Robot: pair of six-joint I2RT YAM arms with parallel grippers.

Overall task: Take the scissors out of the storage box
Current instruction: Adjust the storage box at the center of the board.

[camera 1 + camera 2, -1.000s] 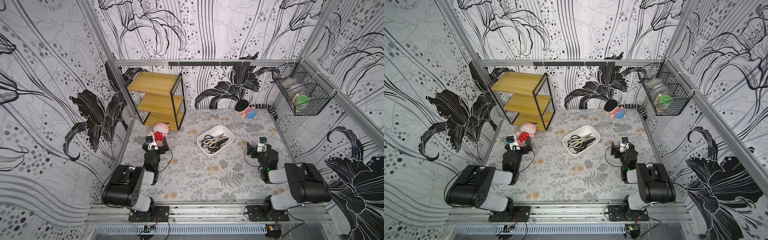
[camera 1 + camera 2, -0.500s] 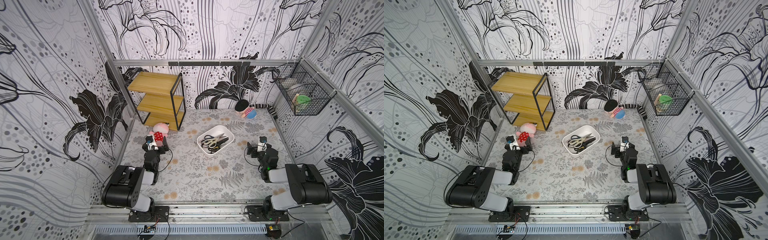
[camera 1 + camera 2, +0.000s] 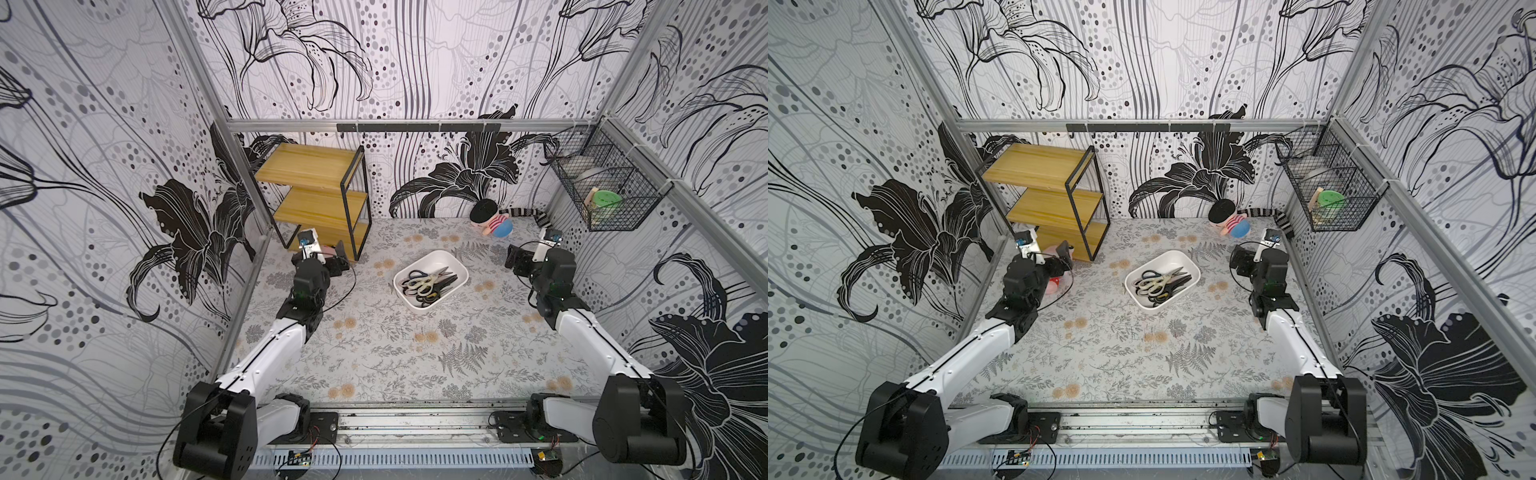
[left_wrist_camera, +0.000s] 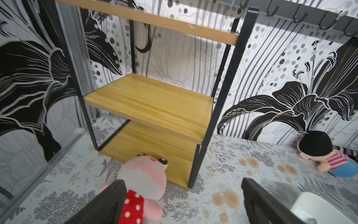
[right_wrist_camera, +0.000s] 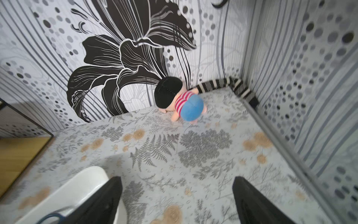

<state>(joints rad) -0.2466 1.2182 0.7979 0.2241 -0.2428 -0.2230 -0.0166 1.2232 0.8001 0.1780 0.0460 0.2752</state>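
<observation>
At the left, a three-tier wooden shelf rack (image 3: 320,203) in a black metal frame was seen against the back wall. A pink plush toy (image 4: 143,174) in a red dotted dress was laid on the table mat just in front of its lowest board. The left gripper (image 4: 183,181) was held over this toy, with its jaws spread wide and nothing between them.

In the middle of the mat, the storage box (image 3: 430,257) was placed at an angle, well apart from the left gripper. All the scissors (image 3: 430,280) were heaped inside it. A cream-handled pair was laid on top, and black-handled pairs were crossed under and around it.

Behind the box, a small doll (image 3: 492,222) with black hair and blue trousers was seen by the back wall. The right gripper (image 5: 177,181) was held near the box on its right side, not touching it, with its jaws wide and nothing held.

At the far right, a black wire basket (image 3: 636,208) was hung on the side wall. A green-lidded round container (image 3: 604,199) was kept in it.
</observation>
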